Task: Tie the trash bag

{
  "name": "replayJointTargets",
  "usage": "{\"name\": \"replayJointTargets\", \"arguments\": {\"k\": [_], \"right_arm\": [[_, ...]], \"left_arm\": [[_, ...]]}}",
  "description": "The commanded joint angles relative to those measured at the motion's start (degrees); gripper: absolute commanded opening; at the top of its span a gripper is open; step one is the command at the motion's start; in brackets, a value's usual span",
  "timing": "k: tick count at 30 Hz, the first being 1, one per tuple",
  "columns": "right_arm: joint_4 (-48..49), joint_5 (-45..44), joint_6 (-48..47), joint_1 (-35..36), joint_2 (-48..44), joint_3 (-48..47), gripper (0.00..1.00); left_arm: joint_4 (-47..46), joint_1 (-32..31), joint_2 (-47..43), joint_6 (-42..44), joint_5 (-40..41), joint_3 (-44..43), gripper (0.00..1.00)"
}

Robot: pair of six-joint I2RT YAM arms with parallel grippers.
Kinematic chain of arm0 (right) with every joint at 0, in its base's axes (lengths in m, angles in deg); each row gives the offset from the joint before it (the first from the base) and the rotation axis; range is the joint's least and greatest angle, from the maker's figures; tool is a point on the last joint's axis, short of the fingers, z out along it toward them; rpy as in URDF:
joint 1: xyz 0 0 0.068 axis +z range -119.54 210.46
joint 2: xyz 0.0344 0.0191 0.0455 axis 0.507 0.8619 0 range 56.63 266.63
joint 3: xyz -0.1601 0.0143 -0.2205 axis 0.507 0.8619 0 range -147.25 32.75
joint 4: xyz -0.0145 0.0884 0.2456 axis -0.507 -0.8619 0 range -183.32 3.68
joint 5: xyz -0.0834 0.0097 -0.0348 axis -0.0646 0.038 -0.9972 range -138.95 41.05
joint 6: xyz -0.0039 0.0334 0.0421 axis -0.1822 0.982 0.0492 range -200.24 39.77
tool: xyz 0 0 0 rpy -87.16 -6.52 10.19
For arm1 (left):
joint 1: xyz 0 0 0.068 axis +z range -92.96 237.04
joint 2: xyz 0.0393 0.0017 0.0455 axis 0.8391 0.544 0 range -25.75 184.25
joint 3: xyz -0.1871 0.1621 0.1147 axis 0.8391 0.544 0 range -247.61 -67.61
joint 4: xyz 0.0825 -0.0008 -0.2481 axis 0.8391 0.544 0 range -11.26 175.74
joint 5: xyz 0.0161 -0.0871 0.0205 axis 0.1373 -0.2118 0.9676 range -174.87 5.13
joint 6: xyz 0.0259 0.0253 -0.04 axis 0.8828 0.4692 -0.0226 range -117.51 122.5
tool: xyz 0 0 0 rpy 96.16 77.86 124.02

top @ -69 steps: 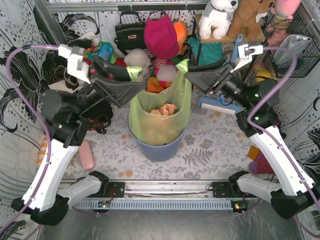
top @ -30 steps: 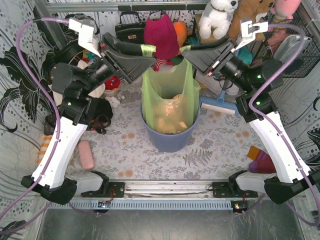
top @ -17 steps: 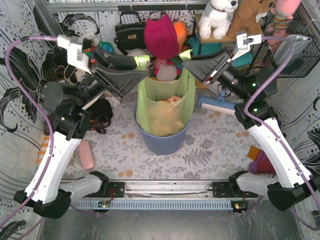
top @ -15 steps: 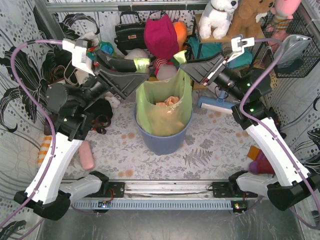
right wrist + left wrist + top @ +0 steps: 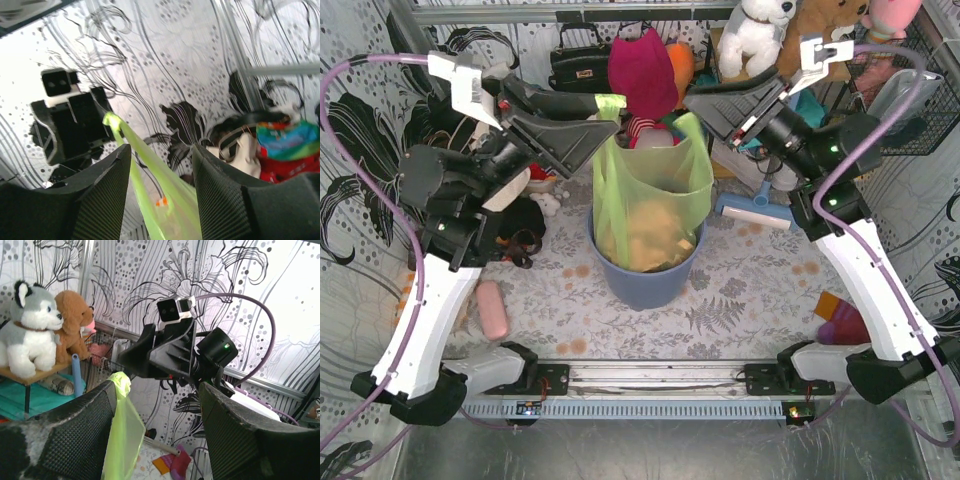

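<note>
The light-green trash bag [image 5: 650,190] stands in the round blue-grey bin [image 5: 645,285], with crumpled tan paper [image 5: 645,235] showing through it. Both top corners are lifted. My left gripper [image 5: 610,108] is open, and the bag's left corner [image 5: 122,430] hangs over one fingertip [image 5: 111,390], leaving the gap [image 5: 157,387] otherwise empty. Facing it at the bag's right corner is my right gripper [image 5: 692,100]. It is open [image 5: 161,149], and nothing is between the fingers.
Behind the bin are a magenta plush [image 5: 642,65], a black handbag [image 5: 578,65] and stuffed animals on a shelf [image 5: 760,35]. A long-handled brush [image 5: 755,210] lies right of the bin. A pink object [image 5: 492,310] lies left, a coloured sock [image 5: 840,320] right.
Both grippers have risen a little, the left one with its corner of the bag, so the bag now stands taller and tighter above the bin. The left jaws look as far apart as before, the right ones a little closer together.
</note>
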Motion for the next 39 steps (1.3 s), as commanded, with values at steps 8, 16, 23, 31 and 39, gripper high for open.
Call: {"name": "replayJointTargets", "arguments": {"k": [8,16,23,31,39], "right_arm": [[1.0,0.6,-1.0,0.0,-3.3,-4.1,0.51],[-19.6,-6.8,-11.8,0.0,-7.1,-2.5,0.56],[-28.0,-1.9,-16.8,0.0,-4.1,-8.1,0.60],[-31.4,4.7,-16.5,0.0,1.8,-13.5,0.58],[-34.3,7.0,-16.3,0.0,4.5,-15.6,0.39]], "left_arm": [[2.3,0.3,-0.7,3.5,0.7,-4.9,0.74],[10.8,0.3,-6.3,3.9,6.2,1.2,0.78],[18.6,0.3,-10.0,4.3,5.7,1.8,0.80],[27.6,0.3,-14.9,3.9,9.1,4.8,0.80],[42.2,0.3,-19.8,1.4,24.0,9.0,0.79]]}}
